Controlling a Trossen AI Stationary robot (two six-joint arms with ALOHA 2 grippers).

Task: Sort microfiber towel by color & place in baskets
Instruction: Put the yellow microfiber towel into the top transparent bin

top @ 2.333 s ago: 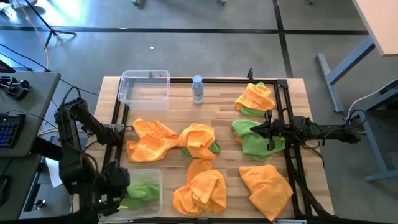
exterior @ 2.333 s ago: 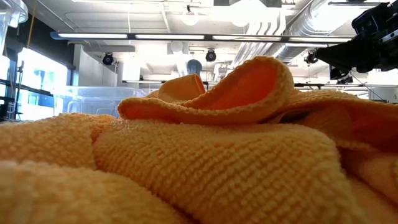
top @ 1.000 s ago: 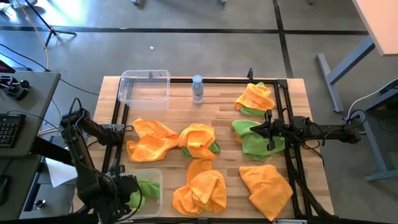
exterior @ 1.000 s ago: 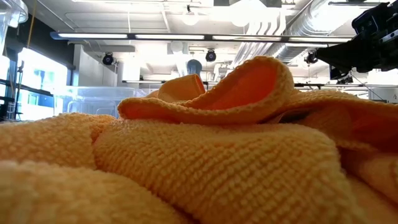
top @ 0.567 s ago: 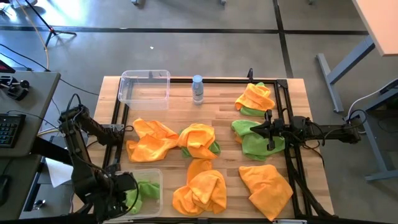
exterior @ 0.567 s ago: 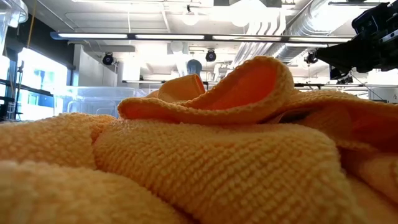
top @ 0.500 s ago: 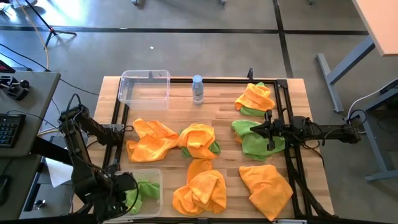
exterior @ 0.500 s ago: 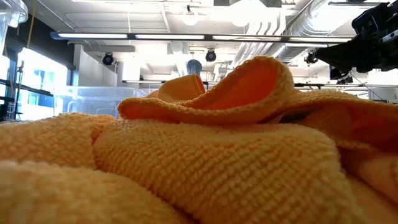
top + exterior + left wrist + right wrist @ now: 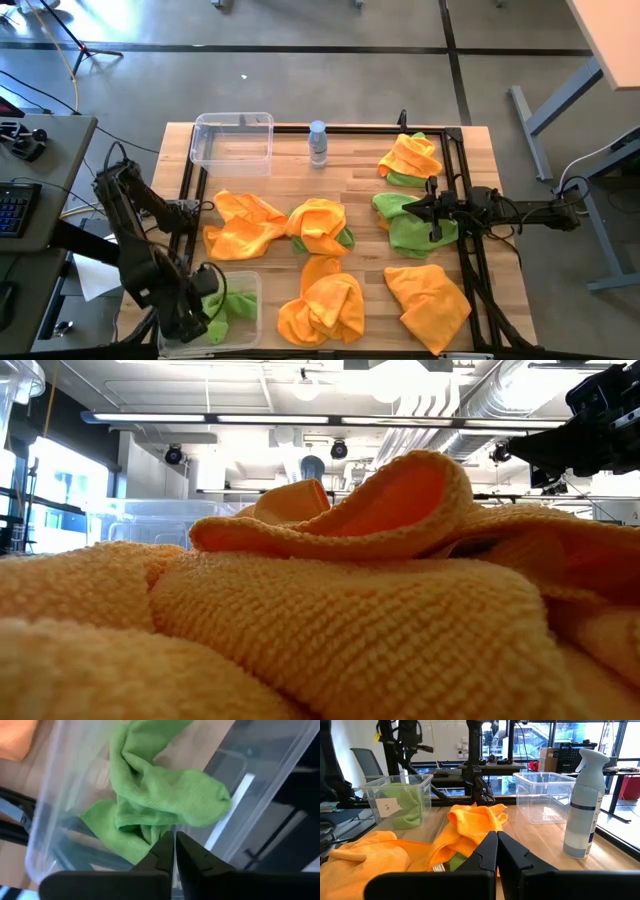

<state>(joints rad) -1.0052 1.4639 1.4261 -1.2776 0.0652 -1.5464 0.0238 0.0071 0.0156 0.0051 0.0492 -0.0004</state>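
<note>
Wooden bench [image 9: 350,175], front-left corner: clear rectangular plastic basket [image 9: 243,290] holding lime green fuzzy towel [image 9: 150,795], left tool [image 9: 174,851] closed just above it. Far-left clear basket [image 9: 232,142] empty. Orange towels [image 9: 320,305] strewn mid-bench; right tool [image 9: 496,849] closed, mid-right.

Closed jaws hang empty above green towel [image 9: 160,805] inside clear basket [image 9: 265,755].

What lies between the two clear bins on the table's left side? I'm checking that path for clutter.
In the high view, one orange towel lies between the empty bin and the bin holding green cloth; otherwise bare table.
</note>
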